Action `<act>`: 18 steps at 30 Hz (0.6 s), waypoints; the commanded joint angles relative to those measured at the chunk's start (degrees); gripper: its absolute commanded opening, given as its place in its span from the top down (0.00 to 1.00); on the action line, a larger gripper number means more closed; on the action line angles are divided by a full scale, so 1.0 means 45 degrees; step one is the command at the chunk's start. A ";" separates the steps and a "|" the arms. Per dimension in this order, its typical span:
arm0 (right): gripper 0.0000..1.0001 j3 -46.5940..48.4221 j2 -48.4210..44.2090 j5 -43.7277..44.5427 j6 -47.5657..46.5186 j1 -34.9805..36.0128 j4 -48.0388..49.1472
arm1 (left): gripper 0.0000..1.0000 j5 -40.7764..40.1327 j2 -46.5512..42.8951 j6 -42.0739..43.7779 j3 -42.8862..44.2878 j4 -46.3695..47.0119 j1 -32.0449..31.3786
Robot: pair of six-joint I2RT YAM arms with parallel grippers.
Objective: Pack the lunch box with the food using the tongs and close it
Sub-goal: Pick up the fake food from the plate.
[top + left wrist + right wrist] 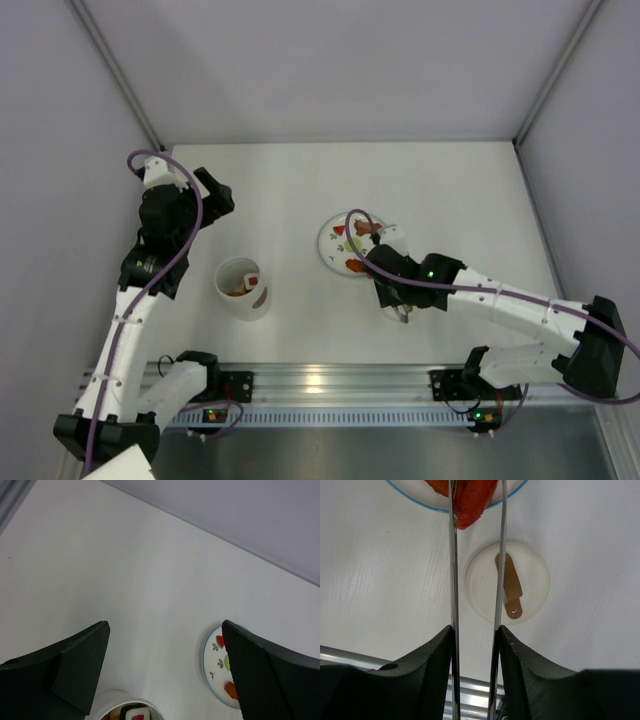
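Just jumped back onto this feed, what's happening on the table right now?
The right gripper is clamped on the tongs, whose tips pinch a red-orange food piece at the near edge of the plate. The lunch box stands open to the left with a few pieces already inside. Its round lid lies on the table under the tongs. The left gripper hangs open and empty above the table beyond the lunch box.
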 commanded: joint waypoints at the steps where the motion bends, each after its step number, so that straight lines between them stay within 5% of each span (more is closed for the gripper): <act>1: 0.61 0.0055 -0.0306 0.0008 0.0274 0.0145 -0.0107 | 0.01 0.0118 -0.0160 0.0022 -0.0073 0.0267 0.0095; 18: 0.60 0.0328 -0.0639 -0.0128 0.0450 0.0165 -0.1278 | 0.01 0.0098 -0.0199 0.0061 -0.0053 0.0228 0.0095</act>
